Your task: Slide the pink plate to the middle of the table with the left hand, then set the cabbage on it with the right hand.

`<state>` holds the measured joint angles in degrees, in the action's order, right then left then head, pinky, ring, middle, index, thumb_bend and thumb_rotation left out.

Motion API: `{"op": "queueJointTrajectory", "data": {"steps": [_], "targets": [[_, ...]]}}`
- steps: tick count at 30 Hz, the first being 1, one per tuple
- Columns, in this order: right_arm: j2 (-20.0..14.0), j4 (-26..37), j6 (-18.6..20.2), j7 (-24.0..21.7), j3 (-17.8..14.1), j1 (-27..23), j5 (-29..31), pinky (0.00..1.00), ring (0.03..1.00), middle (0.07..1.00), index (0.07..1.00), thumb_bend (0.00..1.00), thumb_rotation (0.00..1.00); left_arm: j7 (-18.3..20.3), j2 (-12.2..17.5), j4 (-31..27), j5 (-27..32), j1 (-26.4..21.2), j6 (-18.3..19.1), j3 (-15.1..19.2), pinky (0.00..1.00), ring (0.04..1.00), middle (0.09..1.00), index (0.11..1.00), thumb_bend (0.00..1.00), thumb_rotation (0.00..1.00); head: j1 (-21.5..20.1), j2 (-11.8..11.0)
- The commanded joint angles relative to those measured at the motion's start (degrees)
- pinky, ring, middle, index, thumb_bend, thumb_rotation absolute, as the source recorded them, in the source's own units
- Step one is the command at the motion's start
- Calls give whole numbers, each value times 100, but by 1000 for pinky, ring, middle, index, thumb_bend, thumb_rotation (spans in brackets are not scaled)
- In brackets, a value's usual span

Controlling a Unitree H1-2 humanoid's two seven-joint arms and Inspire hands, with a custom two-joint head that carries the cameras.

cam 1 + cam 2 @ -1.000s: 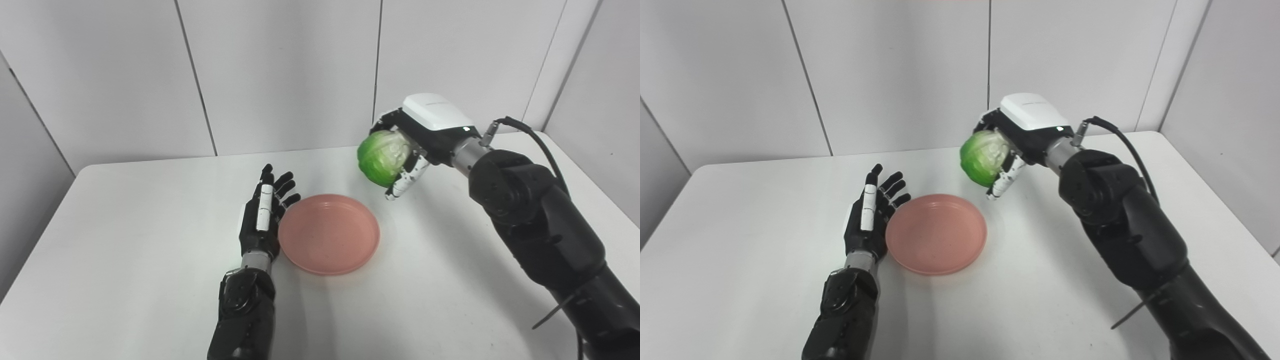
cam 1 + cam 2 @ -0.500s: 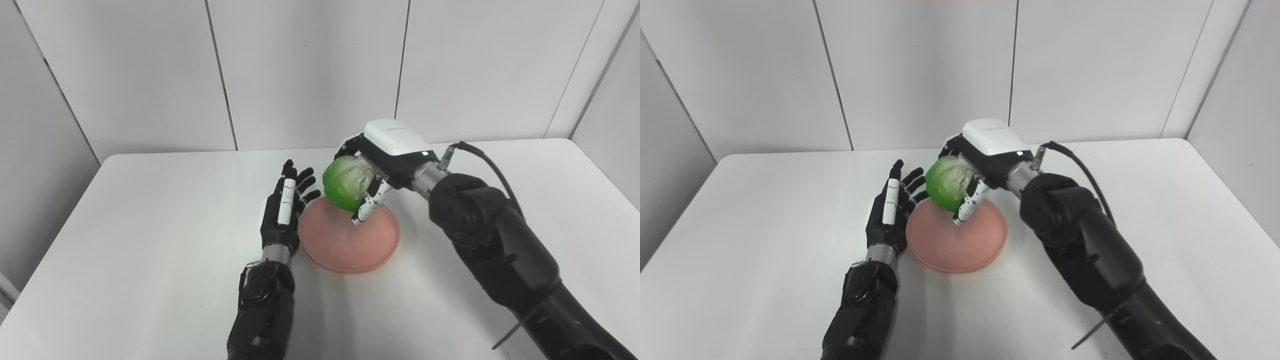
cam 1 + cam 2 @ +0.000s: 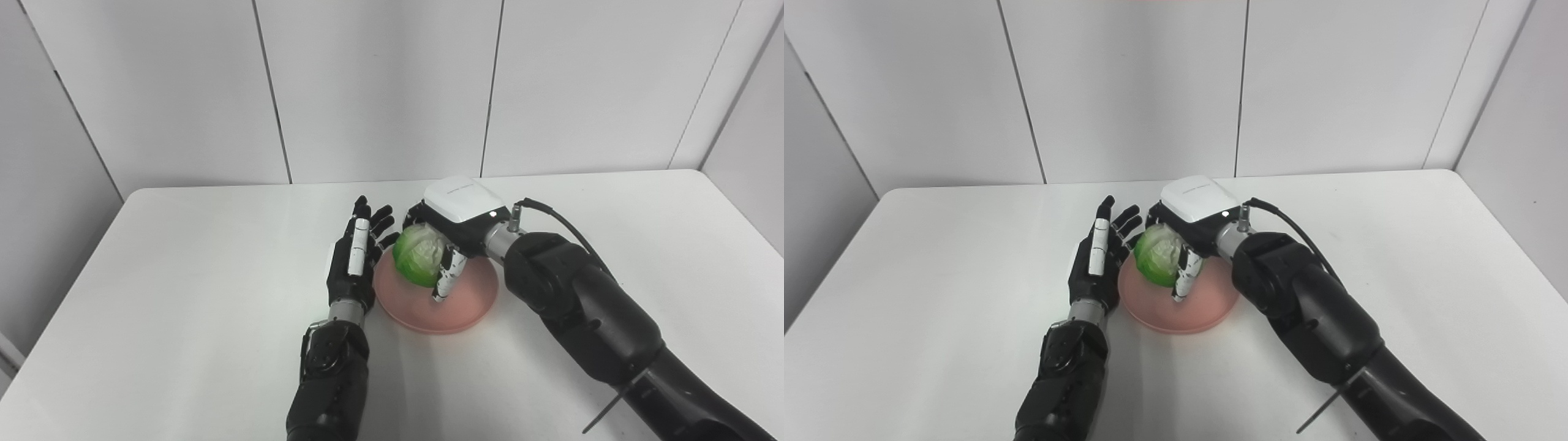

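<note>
Nearest the camera, the two black forearms rise from the bottom edge over the white table (image 3: pixel 184 318). The left hand (image 3: pixel 352 266) stands edge-up on the tabletop, fingers spread and straight, pointing toward about one o'clock and holding nothing; its palm side faces the pink plate (image 3: pixel 471 306), just beside the rim at the plate's nine o'clock, though actual contact cannot be told.

The pink plate lies flat near the middle of the table. Over its half toward ten o'clock sits the cabbage (image 3: pixel 416 260), a pale green head, held in the right hand (image 3: pixel 456 236). That hand reaches in from three o'clock, its white back-shell turned up. Its fingers curl over the cabbage's far and top side, and its white, speckled thumb (image 3: pixel 446 278) runs down the near right side of the head, tip pointing at the plate's floor. So the cabbage lies enclosed between thumb and fingers, grasped. Whether its underside already touches the plate cannot be told; it is low within the rim.

Beyond, the bare tabletop runs back to grey wall panels (image 3: pixel 380 86).
</note>
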<state>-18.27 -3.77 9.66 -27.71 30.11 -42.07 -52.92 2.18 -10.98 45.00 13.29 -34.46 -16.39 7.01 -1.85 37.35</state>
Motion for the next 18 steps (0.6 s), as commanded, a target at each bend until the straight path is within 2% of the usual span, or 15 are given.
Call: {"op": "queueJointTrajectory", "data": {"steps": [1,7,9,10,11,12,13,14,16,17,18], "targets": [[-64,29,-245,270,-37,-179,-113,389,492,513,470,528,7,50,-26,209,32,300,50,11,727,833,806,934,875,764,3,-9],[-45,-106,-361,389,-20,-94,-217,395,501,506,478,528,9,25,-46,189,9,306,74,-5,717,821,794,933,895,764,9,3],[-46,-83,-396,361,-53,-80,-152,402,503,543,488,524,100,41,-45,190,15,309,70,-7,718,822,800,935,889,769,9,3],[-46,-54,-397,313,-78,-72,-100,422,527,587,543,673,268,49,-42,190,21,306,69,-5,719,828,800,936,875,772,9,3],[-47,-26,-381,243,-99,-69,-57,433,540,603,576,770,355,61,-43,193,43,301,72,6,719,831,800,936,869,773,9,3],[-49,-5,-355,168,-110,-69,-29,492,595,654,641,883,489,64,-42,193,50,298,74,11,729,840,801,936,864,769,9,3],[-59,19,-337,105,-115,-69,-14,527,627,684,678,941,562,59,-37,183,30,300,73,-1,732,843,801,936,861,770,0,6],[-75,41,-325,49,-115,-69,-14,578,665,720,711,971,627,64,-30,177,11,303,56,-16,732,845,802,938,857,776,0,6],[-101,88,-258,-103,-116,-78,-35,793,765,806,773,995,762,109,-17,147,13,316,45,-34,736,850,812,943,847,778,-5,11],[-112,101,-220,-189,-119,-94,-47,933,849,862,810,1000,848,143,-20,128,54,320,60,-22,755,865,814,937,859,766,-5,11],[-118,101,-205,-240,-126,-109,-57,973,884,884,823,1000,886,168,-18,126,84,319,71,-11,766,876,815,935,866,761,-17,11]]}}
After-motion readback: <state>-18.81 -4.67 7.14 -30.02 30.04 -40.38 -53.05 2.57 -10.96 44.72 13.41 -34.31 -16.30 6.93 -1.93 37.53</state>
